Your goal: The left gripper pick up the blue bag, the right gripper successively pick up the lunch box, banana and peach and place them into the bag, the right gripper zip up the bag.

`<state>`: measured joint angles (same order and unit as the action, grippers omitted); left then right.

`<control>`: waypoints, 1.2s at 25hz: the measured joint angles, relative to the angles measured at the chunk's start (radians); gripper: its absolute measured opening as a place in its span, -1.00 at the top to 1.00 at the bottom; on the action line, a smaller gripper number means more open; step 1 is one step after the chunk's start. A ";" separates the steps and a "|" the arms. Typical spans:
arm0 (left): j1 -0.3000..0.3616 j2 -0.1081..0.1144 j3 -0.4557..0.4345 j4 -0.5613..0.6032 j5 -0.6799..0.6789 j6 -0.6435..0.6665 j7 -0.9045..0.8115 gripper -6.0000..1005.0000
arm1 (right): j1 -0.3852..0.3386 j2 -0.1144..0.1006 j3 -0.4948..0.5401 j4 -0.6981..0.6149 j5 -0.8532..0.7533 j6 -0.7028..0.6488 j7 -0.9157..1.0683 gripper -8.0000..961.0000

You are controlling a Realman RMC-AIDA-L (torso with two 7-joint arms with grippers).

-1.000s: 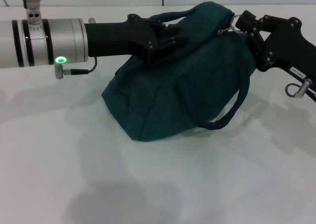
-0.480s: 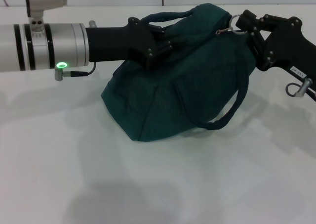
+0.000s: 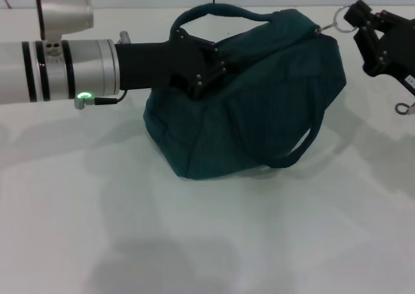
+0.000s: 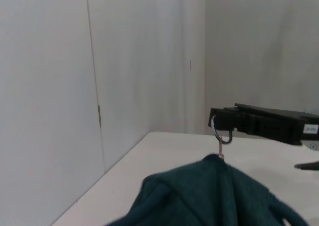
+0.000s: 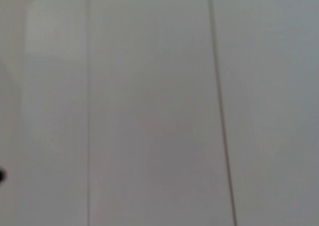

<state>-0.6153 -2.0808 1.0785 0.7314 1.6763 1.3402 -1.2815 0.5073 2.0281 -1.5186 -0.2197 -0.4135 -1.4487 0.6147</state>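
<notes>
Left gripper [image 3: 217,63] jaws clamped on blue bag [image 3: 259,106] top fabric, bag resting on bench [image 3: 194,242]. Right gripper [image 3: 358,23] jaws pinch ring zip pull [image 3: 338,18]. Draw the pull straight along the zip; left holds firm.

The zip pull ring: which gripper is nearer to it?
Right. The right gripper holds the zip pull ring at the blue bag's end; the left gripper grips the opposite side.
</notes>
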 joint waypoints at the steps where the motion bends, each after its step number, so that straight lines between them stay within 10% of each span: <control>1: 0.001 0.000 0.000 0.000 -0.001 -0.002 0.006 0.81 | 0.000 0.000 0.002 0.008 0.012 0.006 0.004 0.92; 16: 0.012 -0.001 -0.014 -0.008 -0.017 -0.104 0.056 0.84 | 0.000 0.000 0.000 0.019 0.034 0.070 0.053 0.91; 30: 0.020 -0.001 -0.028 -0.009 -0.046 -0.099 0.087 0.86 | -0.031 -0.006 0.000 0.017 0.026 0.056 0.072 0.31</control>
<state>-0.5949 -2.0822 1.0503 0.7220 1.6306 1.2410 -1.1943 0.4765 2.0220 -1.5187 -0.2030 -0.3876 -1.3931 0.6864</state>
